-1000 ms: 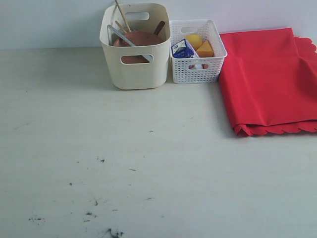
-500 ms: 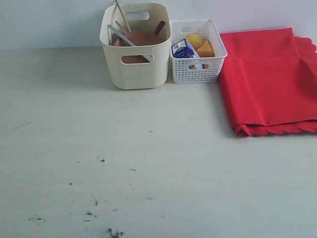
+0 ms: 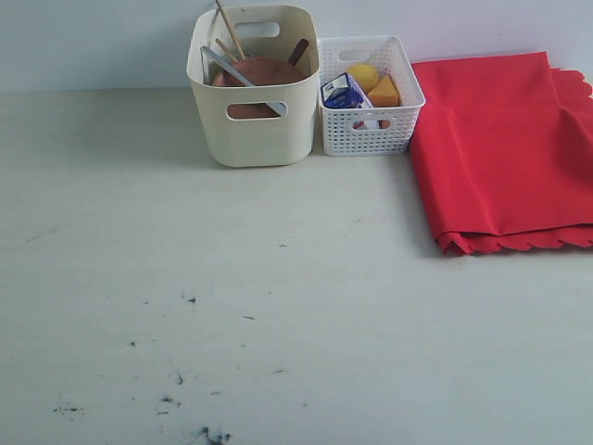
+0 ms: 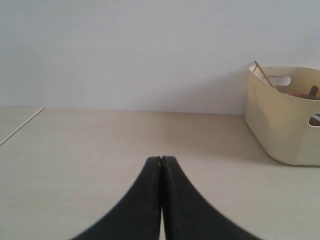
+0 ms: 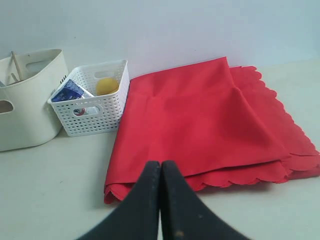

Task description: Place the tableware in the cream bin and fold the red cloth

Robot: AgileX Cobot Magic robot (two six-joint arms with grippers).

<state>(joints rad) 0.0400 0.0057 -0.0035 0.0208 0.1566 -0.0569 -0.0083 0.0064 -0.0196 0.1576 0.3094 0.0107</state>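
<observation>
The cream bin (image 3: 252, 130) stands at the back of the table and holds tableware: a brown wooden plate (image 3: 262, 71), a silver knife (image 3: 222, 67), chopsticks (image 3: 229, 28) and a dark spoon handle (image 3: 298, 51). The red cloth (image 3: 505, 148) lies folded at the back right, its scalloped edges toward the front. Neither arm shows in the exterior view. My left gripper (image 4: 161, 159) is shut and empty over bare table, with the bin (image 4: 285, 115) off to one side. My right gripper (image 5: 160, 164) is shut and empty held high and well back from the cloth.
A white lattice basket (image 3: 369, 125) sits between bin and cloth, holding a lemon (image 3: 363, 74), a cheese wedge (image 3: 384, 93) and a blue milk carton (image 3: 345, 92). A wall runs behind everything. Dark smudges (image 3: 176, 371) mark the table's front left.
</observation>
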